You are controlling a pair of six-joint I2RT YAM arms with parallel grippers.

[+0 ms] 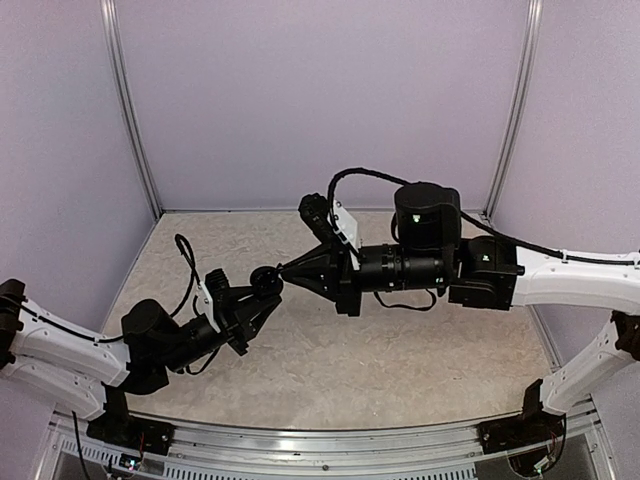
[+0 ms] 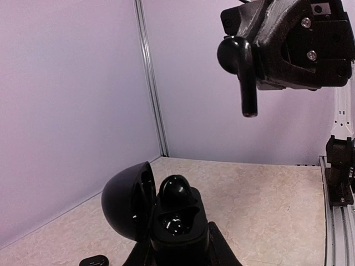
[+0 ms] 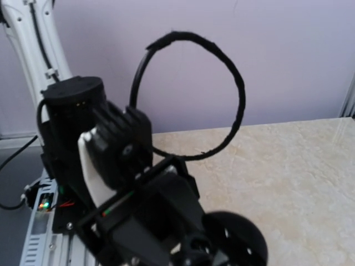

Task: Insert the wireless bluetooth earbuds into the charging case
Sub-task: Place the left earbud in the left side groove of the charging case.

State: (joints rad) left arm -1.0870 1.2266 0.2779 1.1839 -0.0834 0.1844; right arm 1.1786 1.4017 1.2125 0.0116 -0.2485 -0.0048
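Lavender walls (image 1: 300, 100) close in a pale marbled worktop (image 1: 400, 370), and both arms meet above its middle in the overhead view. The left pincer (image 1: 262, 292) is clamped on the charging case (image 2: 177, 233). The case sits at the bottom centre of the left wrist view, its lid (image 2: 125, 202) swung open to the left. The right pincer (image 1: 288, 270) is closed on the loose earbud (image 2: 244, 72) at the upper right of that view, stem pointing down, well above the case and off to its right. The seated earbud (image 2: 176, 188) appears to rest in the rear socket, and the front socket (image 2: 176, 224) looks vacant.

The likeliest trouble is a misaligned descent: the stem could catch the socket rim or nudge the seated earbud loose. The broad pincer fingers could also strike the open lid and tip it shut. A firm downward push might tilt the case in its grip. Being glossy and tiny, the loose earbud could twist between the fingers, or fall to the worktop if let go early.
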